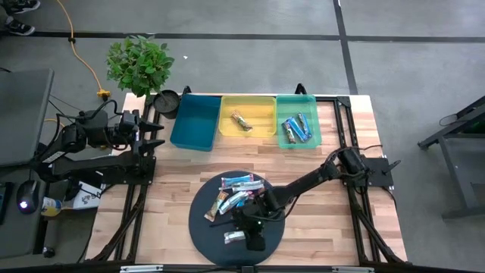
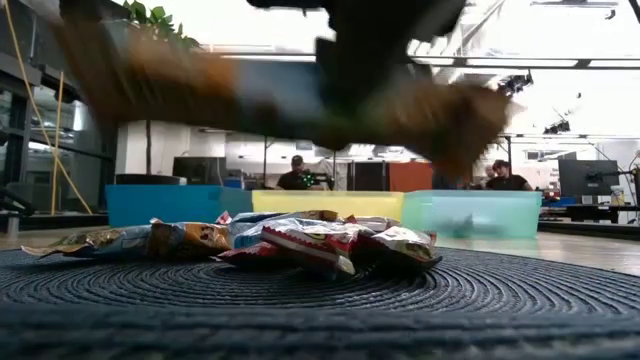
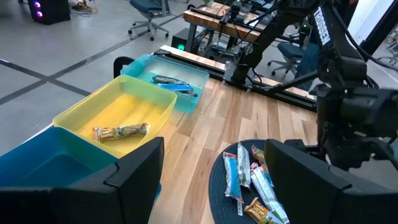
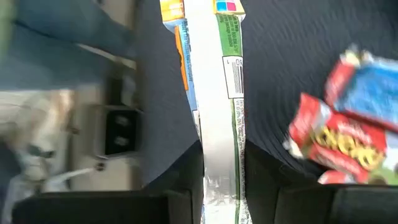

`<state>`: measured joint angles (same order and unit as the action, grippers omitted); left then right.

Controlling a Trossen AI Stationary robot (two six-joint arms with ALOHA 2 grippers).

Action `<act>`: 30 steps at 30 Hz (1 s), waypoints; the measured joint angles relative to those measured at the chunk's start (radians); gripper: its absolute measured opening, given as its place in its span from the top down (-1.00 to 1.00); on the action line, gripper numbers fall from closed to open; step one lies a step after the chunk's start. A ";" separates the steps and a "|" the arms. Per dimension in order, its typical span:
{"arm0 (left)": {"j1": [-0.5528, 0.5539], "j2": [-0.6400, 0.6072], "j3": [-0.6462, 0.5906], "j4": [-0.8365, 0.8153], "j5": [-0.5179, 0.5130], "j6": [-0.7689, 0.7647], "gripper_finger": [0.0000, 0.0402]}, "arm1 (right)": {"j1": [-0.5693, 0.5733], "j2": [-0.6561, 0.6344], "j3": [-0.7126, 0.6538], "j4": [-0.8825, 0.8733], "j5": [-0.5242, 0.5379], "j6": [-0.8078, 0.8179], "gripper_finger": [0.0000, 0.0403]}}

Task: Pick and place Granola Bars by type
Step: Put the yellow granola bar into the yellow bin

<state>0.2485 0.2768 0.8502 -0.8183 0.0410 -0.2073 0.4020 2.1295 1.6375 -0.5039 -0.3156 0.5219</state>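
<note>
Pinching a silver-white bar [image 4: 219,118] between its two dark fingers [image 4: 177,186], your right gripper [image 1: 254,236] sits low over the near part of the round dark mat [image 1: 204,235]; the wrist camera shows the wrapper's barcode and a green edge running up from the clamp. Just beside that bar you can see a red-wrapped bar [image 4: 333,140] and a blue one [image 4: 373,87] lying on the mat's weave. The rest of the pile of bars [image 1: 236,193] lies spread across the mat's far half, and from table height it shows as a loose heap of wrappers [image 2: 300,240] with the arm blurred above it.

Farther back along the wooden table [image 1: 333,220] you have three bins side by side: a blue bin [image 1: 193,121], a yellow bin [image 1: 248,114] holding one brownish bar [image 1: 242,121], and a teal bin [image 1: 297,120] with several blue-wrapped bars [image 1: 296,129].

Your left gripper [image 1: 155,136] waits at the table's left edge near the blue bin, its fingers [image 3: 134,171] spread apart and holding nothing. A potted plant [image 1: 139,64] stands at the far left corner.
</note>
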 joint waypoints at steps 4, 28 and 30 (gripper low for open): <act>0.000 0.000 0.000 0.000 -0.008 0.000 -0.36 | -0.038 -0.028 0.001 0.116 -0.092 0.026 0.61; 0.000 0.000 0.000 -0.011 -0.007 0.000 -0.36 | -0.366 -0.064 0.004 0.775 -0.431 0.179 0.61; 0.000 0.000 0.000 -0.019 -0.006 0.000 -0.36 | -0.398 -0.064 0.004 0.773 -0.447 0.173 0.61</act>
<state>0.2485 0.2770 0.8502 -0.8373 0.0349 -0.2073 0.0039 2.0655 1.6413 0.2688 -0.7630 0.6946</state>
